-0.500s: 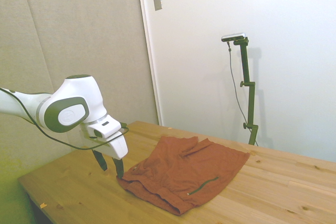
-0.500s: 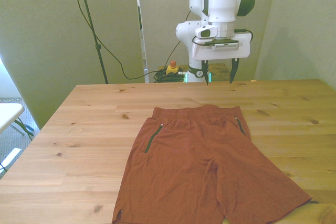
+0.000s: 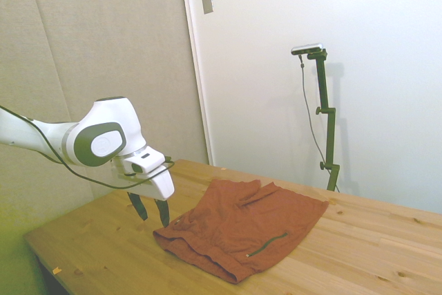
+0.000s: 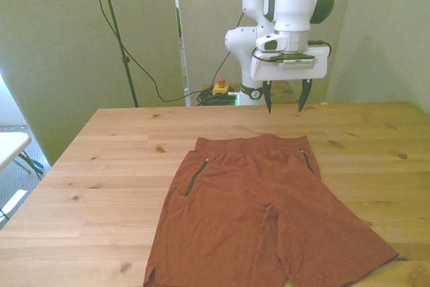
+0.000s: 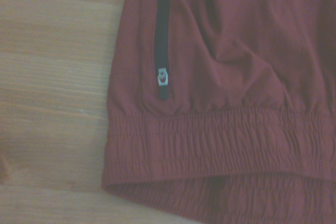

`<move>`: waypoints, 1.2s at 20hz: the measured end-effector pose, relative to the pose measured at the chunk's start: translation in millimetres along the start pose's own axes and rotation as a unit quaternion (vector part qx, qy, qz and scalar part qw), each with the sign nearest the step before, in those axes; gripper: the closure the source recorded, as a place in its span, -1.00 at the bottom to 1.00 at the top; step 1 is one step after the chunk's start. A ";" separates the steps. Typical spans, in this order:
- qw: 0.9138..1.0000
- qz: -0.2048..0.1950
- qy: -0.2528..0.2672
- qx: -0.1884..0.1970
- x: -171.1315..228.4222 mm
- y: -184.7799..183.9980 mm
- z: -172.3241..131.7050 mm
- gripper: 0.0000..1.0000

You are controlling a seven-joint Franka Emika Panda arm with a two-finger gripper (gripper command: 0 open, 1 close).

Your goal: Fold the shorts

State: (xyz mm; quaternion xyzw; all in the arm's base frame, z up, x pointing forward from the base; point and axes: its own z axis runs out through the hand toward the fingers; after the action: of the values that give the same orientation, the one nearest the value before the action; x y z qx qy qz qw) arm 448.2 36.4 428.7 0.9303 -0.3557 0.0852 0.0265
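Two dark fingers (image 4: pixel 268 97) of the claw (image 4: pixel 283 97) point down, spread well apart, nothing between them. Claw hangs above the counter (image 4: pixel 101 166), just beyond the waistband end of the shorts (image 4: pixel 262 213); no contact with fabric in the side view, where the claw (image 3: pixel 152 211) sits beside the waistband corner of the shorts (image 3: pixel 242 229).

Shorts lie flat on the counter, rust-orange, lightly wrinkled, waistband toward the robot, both legs spread toward the near edge. One dark green pocket stripe on each side: front view's left (image 4: pixel 195 178) and front view's right (image 4: pixel 308 161).

Wrist view: gathered elastic waistband (image 5: pixel 210 145), corner of the shorts (image 5: pixel 220 51) on bare wood (image 5: pixel 52 77), dark zip line with small silver pull (image 5: pixel 163 76).
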 end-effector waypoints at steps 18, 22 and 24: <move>0.961 -0.102 0.184 -0.179 -77.6 -96.5 56.3 -1.00; 0.960 -0.113 0.182 -0.182 -79.6 -100.6 65.5 -1.00; 0.960 -0.114 0.181 -0.183 -78.7 -100.3 69.1 -1.00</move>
State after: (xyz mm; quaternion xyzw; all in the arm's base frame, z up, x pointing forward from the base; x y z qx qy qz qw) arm 467.1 155.3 347.9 0.9130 -0.2464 0.1817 0.2696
